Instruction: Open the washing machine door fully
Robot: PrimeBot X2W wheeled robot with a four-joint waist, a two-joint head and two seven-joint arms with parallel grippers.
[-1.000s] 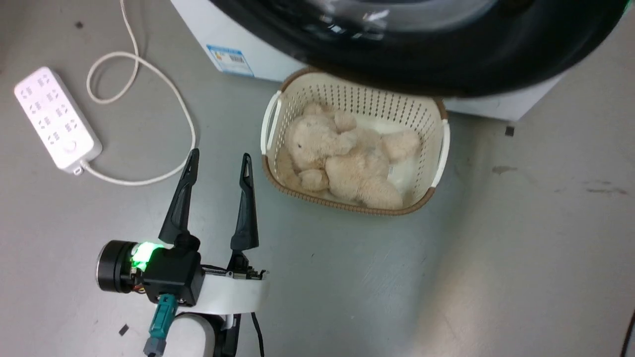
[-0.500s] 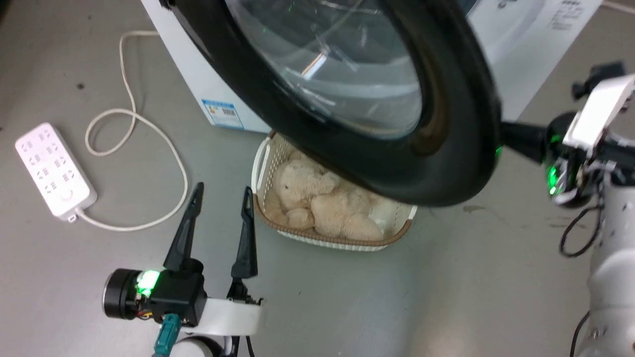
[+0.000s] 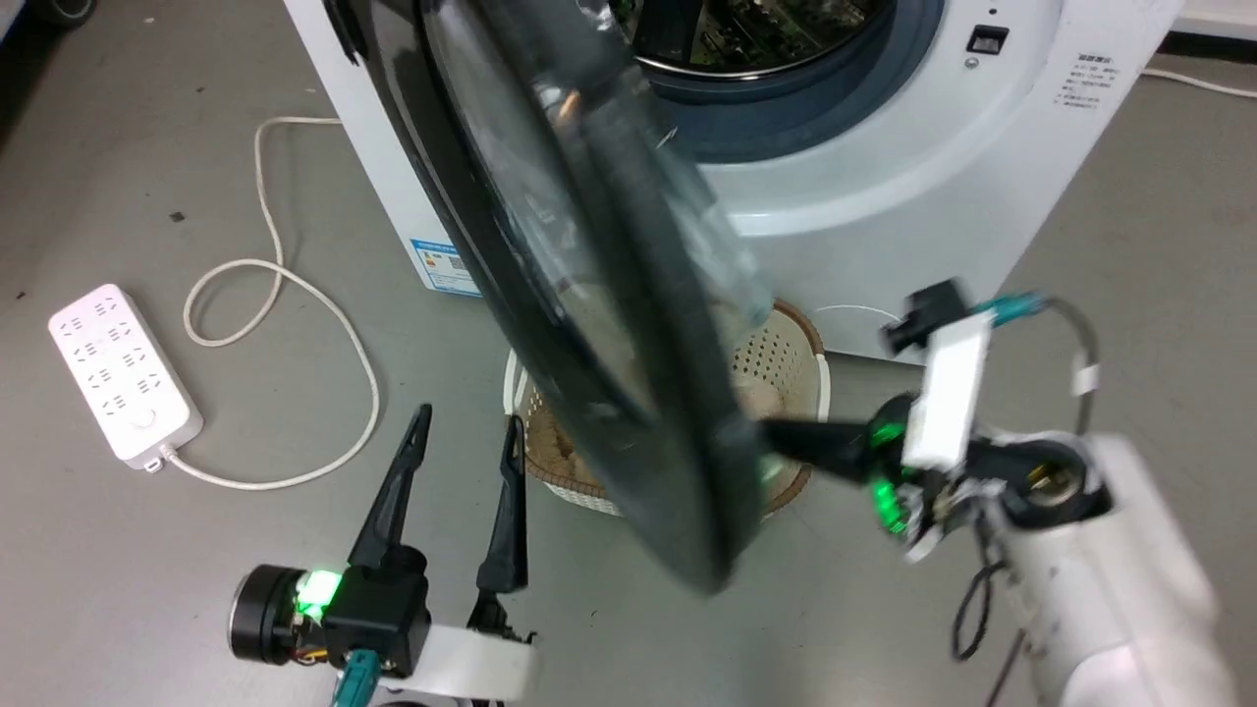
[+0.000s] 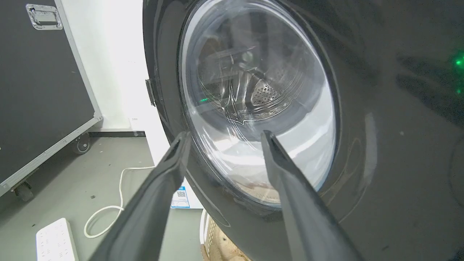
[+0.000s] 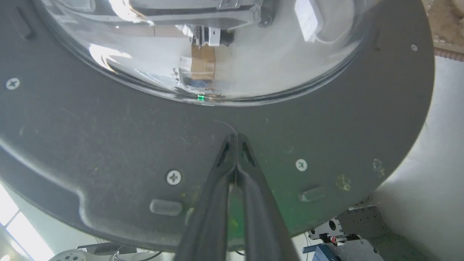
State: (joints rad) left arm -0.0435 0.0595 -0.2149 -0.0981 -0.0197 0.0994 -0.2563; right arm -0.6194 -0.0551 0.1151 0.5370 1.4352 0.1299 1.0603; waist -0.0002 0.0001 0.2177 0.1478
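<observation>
Head view: washing machine door (image 3: 579, 295) is swung well out from the white washing machine (image 3: 884, 196). It's hinged at the view's left and seen nearly edge-on, lower rim hanging over a cream basket (image 3: 800, 344) on the floor. Drum mouth (image 3: 756, 29) w/ grey gasket (image 3: 786, 108) sits uncovered behind it. L pincer (image 3: 468, 414) is low at left, fingers spread w/ nothing btwn them, near the door's outer face but apart from it. R pincer (image 3: 776, 429) comes in from the right, clenched on nothing, tips at the door's inner side near the lower rim. Also a white power strip (image 3: 123, 373) and its cord (image 3: 324, 324) on the grey floor

L wrist view gives the door's glossy outer face: clear bowl w/ perforated drum visible thru it, L pincer (image 4: 225, 133) splayed in front. It adds a black flight case (image 4: 40, 90) on castors off to the machine's side

R wrist view gives the inner face: matt grey ring w/ cross-head screws (image 5: 174, 177), bowl bulging above. R pincer (image 5: 236, 136) tips are pressed together, on the ring just below the bowl

Writing: blue label (image 3: 447, 267) at the machine's lower corner has a code square, txt too small to read. Sticker (image 3: 1085, 79) at upper right has printed lines, unreadable
</observation>
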